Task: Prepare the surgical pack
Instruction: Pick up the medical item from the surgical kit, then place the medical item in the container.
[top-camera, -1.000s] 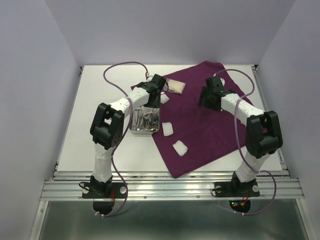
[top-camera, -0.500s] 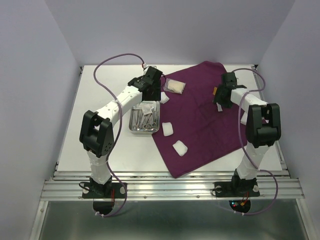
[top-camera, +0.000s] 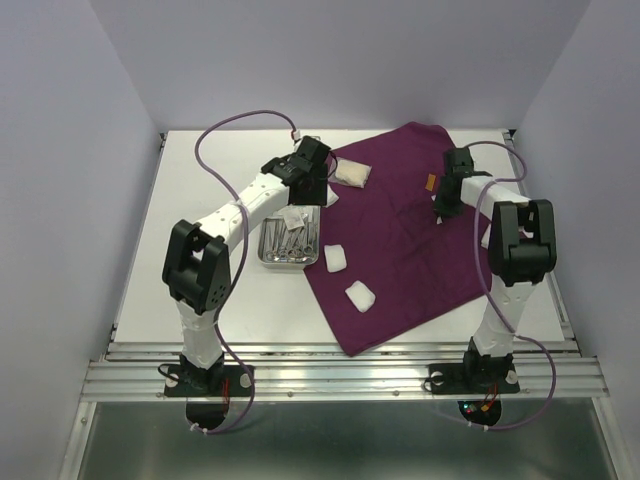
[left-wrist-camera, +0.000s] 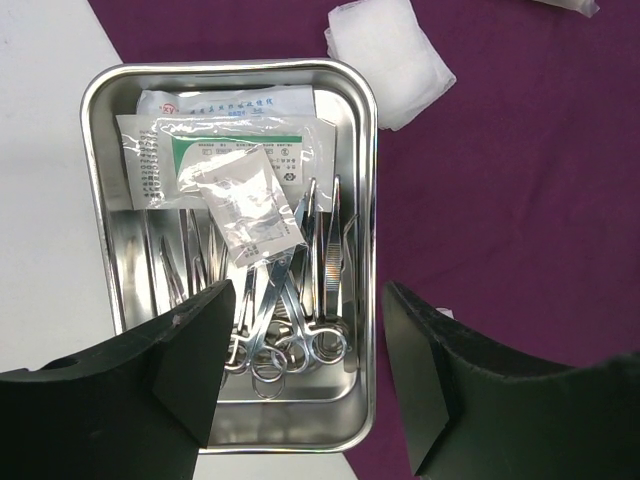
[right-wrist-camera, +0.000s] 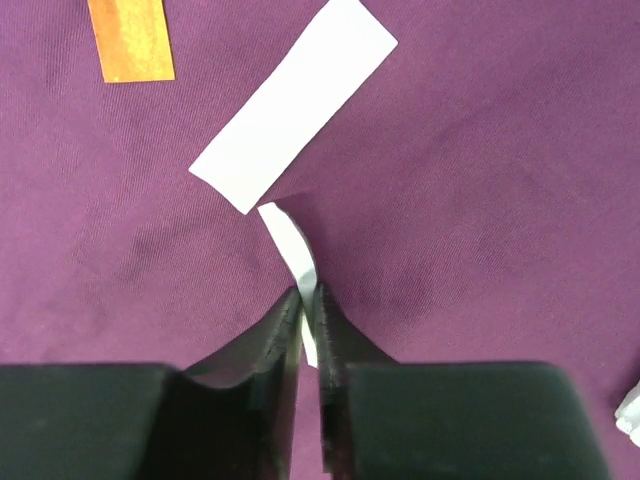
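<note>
pale lilac walls (top-camera: 60, 200); white table (top-camera: 270, 310) bearing a purple cloth (top-camera: 400, 250)

Shiny mtl tray (left-wrist-camera: 366, 200), matt woven cloth (right-wrist-camera: 480, 150)

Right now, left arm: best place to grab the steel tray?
Steel tray: probably the short wall nearest the left gripper, from above, one finger inside, one outside. The floor there is bare, while packets and instruments fill the rest.
</note>
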